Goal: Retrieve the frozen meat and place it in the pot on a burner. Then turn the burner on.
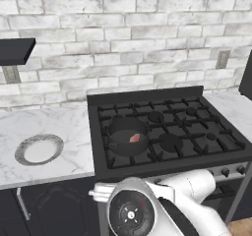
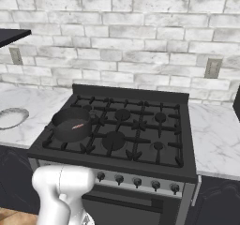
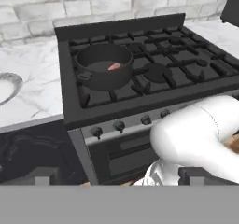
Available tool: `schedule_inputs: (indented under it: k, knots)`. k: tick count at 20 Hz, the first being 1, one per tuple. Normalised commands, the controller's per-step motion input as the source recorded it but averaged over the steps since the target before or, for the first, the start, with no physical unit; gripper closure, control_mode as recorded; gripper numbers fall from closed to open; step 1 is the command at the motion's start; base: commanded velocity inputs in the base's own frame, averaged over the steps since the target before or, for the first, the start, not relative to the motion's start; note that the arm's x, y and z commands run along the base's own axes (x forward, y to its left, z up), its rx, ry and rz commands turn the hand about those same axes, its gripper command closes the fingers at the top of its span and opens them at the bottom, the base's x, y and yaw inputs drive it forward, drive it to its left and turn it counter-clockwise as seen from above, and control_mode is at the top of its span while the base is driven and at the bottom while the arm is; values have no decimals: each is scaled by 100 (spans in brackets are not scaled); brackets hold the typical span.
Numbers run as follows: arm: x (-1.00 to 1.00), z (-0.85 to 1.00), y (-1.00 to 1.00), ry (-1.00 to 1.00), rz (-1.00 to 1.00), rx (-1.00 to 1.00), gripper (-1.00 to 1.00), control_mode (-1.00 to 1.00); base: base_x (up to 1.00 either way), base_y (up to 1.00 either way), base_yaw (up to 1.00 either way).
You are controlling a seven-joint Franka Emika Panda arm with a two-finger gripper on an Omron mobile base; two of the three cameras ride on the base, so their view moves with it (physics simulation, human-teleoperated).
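Lying inside the pot (image 1: 128, 136), the frozen meat (image 1: 134, 138) is seen as a small reddish-pink slab on the pot's dark floor. In the left base view its long axis is tilted, running from lower left to upper right; in the right base view it appears as a thin streak (image 2: 78, 125) along a similar slant, and in the hand view it is found right of the pot's centre (image 3: 114, 66), again slanted up to the right. Which end counts as its front cannot be told.

The pot is set on the front left burner of the black stove (image 1: 216, 159), upright, with its small side handle turned toward the front left corner of the cooktop. The other burners are bare of cookware. A row of knobs (image 2: 137, 181) is carried along the stove's front panel, below the grates.

To the left of the stove, a shallow grey-rimmed white dish (image 1: 39, 149) is placed on the marble counter (image 1: 64, 168), well apart from the pot.

The gripper (image 3: 119, 177) is held low in front of the stove, away from the pot and the meat. Its two dark fingertips (image 3: 42, 176) are spread wide apart at the bottom of the hand view, and nothing is grasped between them.
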Motion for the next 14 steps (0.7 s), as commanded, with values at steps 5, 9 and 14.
schedule_inputs:
  k: [5, 9, 14]
  knots:
    - [-2, -94, -9, -13, 12, -4, -100, -100, 0, 0, 0]
    - [1, -100, -8, -21, 14, -2, -100, -100, 0, 0, 0]
    - [12, -93, -9, -37, 21, -1, -100, -100, 0, 0, 0]
